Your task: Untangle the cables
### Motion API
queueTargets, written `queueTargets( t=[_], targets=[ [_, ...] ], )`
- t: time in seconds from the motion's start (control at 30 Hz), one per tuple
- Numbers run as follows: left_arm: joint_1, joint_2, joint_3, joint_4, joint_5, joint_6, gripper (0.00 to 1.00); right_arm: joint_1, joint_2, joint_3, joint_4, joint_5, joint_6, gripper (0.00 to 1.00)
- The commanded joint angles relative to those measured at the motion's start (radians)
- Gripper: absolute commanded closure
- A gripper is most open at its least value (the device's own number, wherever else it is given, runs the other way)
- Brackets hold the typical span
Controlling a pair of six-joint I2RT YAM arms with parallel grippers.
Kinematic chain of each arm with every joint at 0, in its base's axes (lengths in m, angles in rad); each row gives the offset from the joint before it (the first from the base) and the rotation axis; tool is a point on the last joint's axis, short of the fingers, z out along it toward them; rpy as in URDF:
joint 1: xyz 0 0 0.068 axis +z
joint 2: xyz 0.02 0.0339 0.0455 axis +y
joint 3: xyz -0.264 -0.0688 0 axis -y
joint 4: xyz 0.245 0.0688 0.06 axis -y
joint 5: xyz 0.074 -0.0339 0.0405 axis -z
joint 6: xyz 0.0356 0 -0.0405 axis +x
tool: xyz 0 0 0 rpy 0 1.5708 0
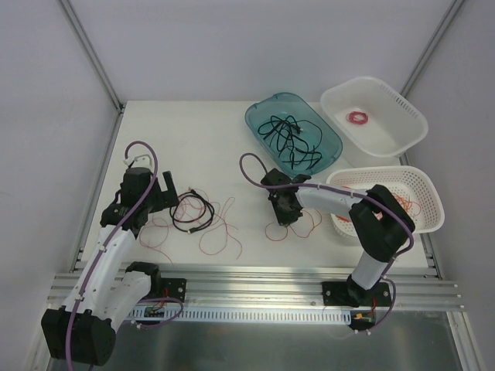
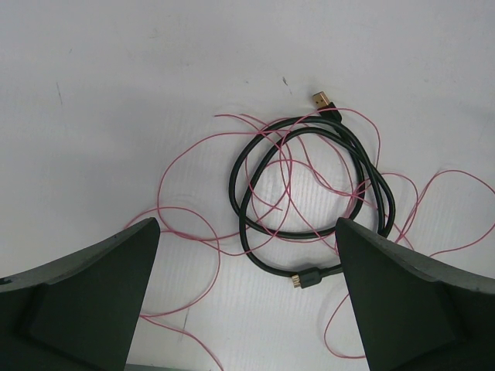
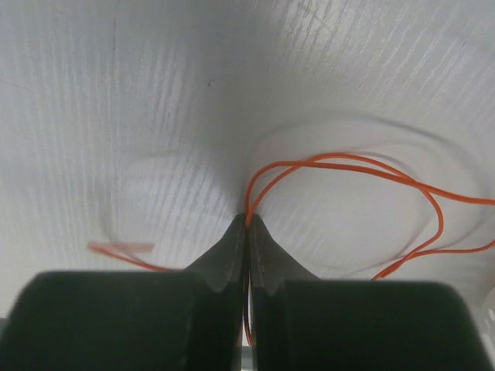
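A thin black cord (image 1: pixel 193 211) with small gold-tipped plugs lies looped on the white table, and hair-thin red wires (image 1: pixel 220 232) cross through and around it. My left gripper (image 1: pixel 170 192) is open and empty just left of this tangle. In the left wrist view the cord (image 2: pixel 255 154) and red wires (image 2: pixel 186 228) lie between and beyond my open gripper (image 2: pixel 247 309). My right gripper (image 1: pixel 285 219) is shut on a separate thin red wire (image 1: pixel 302 228) near the table's middle. In the right wrist view my gripper (image 3: pixel 247 220) pinches the wire (image 3: pixel 348 160), which loops off to the right.
A teal tray (image 1: pixel 263 108) at the back holds black cables (image 1: pixel 290 133). A white basket (image 1: pixel 410 116) at the back right holds a small pink ring coil (image 1: pixel 358 117). Another white basket (image 1: pixel 429 189) at the right holds orange-red wire (image 1: pixel 402 205).
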Motion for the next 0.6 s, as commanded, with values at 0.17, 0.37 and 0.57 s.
queueTargets(
  t=[0.17, 0.37, 0.57],
  targets=[
    [0.007, 0.010, 0.009, 0.028, 0.011, 0.024, 0.01, 0.008, -0.099, -0.028, 0.004, -0.017, 0.013, 0.99],
    [0.007, 0.013, 0.011, 0.030, 0.016, 0.024, 0.01, 0.008, -0.217, 0.017, -0.048, 0.022, 0.006, 0.99],
    [0.006, 0.006, 0.010, 0.030, 0.012, 0.024, 0.01, 0.006, -0.317, 0.104, -0.113, 0.061, -0.017, 0.99]
  ],
)
